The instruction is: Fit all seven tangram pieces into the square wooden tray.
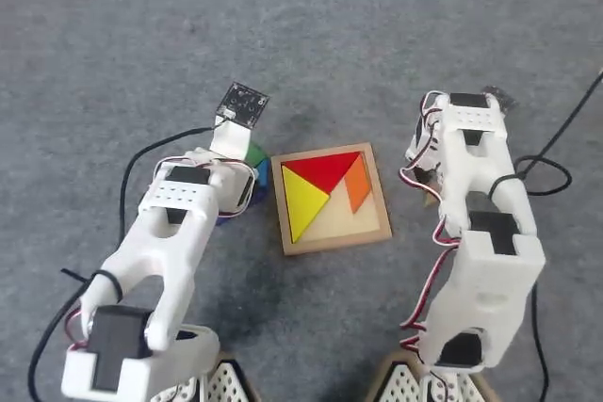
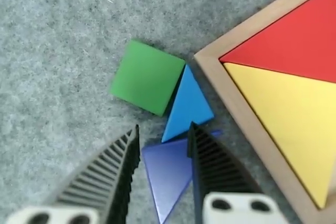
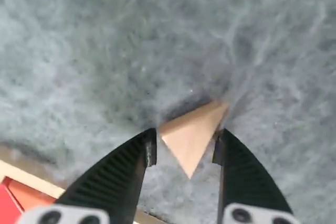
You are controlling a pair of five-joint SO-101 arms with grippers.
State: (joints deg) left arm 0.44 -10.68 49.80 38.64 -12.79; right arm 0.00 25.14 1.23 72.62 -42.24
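The square wooden tray [image 1: 381,197] holds a red triangle [image 1: 325,169], a yellow triangle [image 1: 301,200] and an orange piece [image 1: 357,184]. Just left of it on the carpet lie a green square [image 2: 147,77], a light blue triangle [image 2: 187,103] and a dark blue triangle [image 2: 170,174]. My left gripper [image 2: 164,129] hangs open over the two blue triangles, one finger on each side. To the right of the tray, my right gripper [image 3: 185,135] is half open around a tan triangle [image 3: 191,132], close above the carpet.
Grey carpet [image 1: 141,63] covers the whole table. A corner of the tray [image 3: 21,178] lies close to my right gripper. A small black board [image 1: 243,104] on the left arm juts out behind the green square. Cables [image 1: 556,167] trail beside the right arm.
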